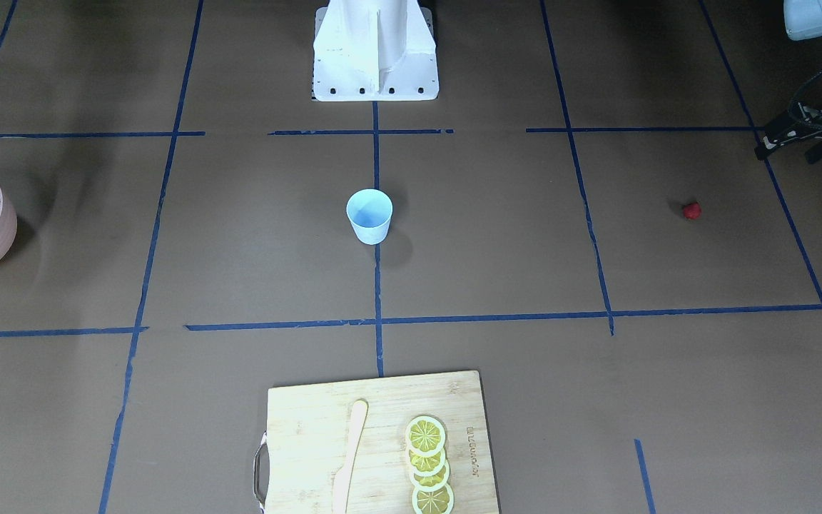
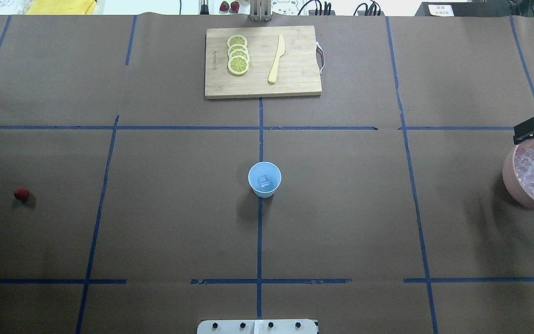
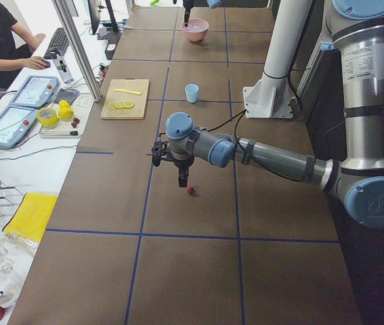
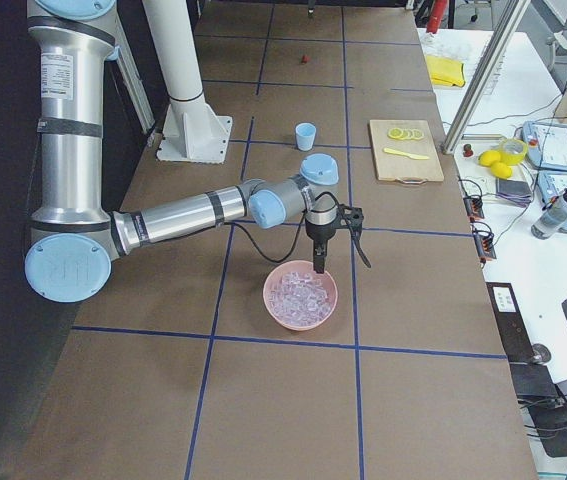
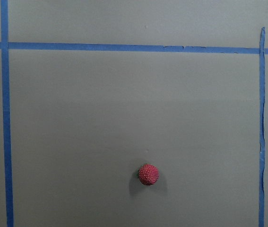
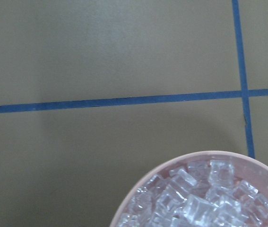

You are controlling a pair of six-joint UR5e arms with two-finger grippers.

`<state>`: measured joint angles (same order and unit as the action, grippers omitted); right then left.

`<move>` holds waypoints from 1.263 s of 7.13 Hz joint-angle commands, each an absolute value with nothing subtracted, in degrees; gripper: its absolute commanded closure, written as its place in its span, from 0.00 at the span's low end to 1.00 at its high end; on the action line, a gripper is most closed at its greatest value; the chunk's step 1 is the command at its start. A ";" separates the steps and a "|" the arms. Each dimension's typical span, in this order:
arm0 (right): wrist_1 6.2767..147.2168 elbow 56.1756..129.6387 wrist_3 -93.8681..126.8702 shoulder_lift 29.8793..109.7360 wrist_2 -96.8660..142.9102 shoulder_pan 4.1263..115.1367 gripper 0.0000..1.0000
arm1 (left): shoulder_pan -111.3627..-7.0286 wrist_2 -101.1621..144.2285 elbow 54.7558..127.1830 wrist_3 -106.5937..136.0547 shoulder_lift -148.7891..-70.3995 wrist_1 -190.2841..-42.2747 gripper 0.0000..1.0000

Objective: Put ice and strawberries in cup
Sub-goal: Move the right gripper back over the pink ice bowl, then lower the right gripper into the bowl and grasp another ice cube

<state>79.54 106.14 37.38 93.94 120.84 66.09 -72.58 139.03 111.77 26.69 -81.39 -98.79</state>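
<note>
Found pale-blue tapered cup mid-counter with one glassy ice cube inside. Noted bumpy round red strawberry far left, below left jaws; right jaws over pink bowl of clear cubes. Both are wide open.

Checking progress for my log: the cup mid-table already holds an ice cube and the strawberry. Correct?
Only the ice cube is in the cup; the overhead view shows the strawberry lying on the table, far off toward the robot's left.
</note>
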 commanded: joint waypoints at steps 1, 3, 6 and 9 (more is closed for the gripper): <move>74.84 102.32 39.08 96.05 121.46 66.80 0.02 | -72.60 139.04 111.97 26.72 -81.39 -98.70 0.00; 64.91 98.80 42.80 99.12 125.23 66.80 0.04 | -72.60 138.96 112.32 26.72 -81.39 -98.70 0.00; 64.51 99.14 44.74 99.75 128.14 66.80 0.11 | -72.60 139.04 112.67 26.72 -80.60 -98.70 0.00; 64.51 98.79 44.56 100.72 128.06 66.80 0.21 | -72.51 139.04 112.68 26.72 -80.51 -98.70 0.00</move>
<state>64.52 98.88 44.49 100.52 128.06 66.80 -72.55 139.04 112.66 26.72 -80.59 -98.70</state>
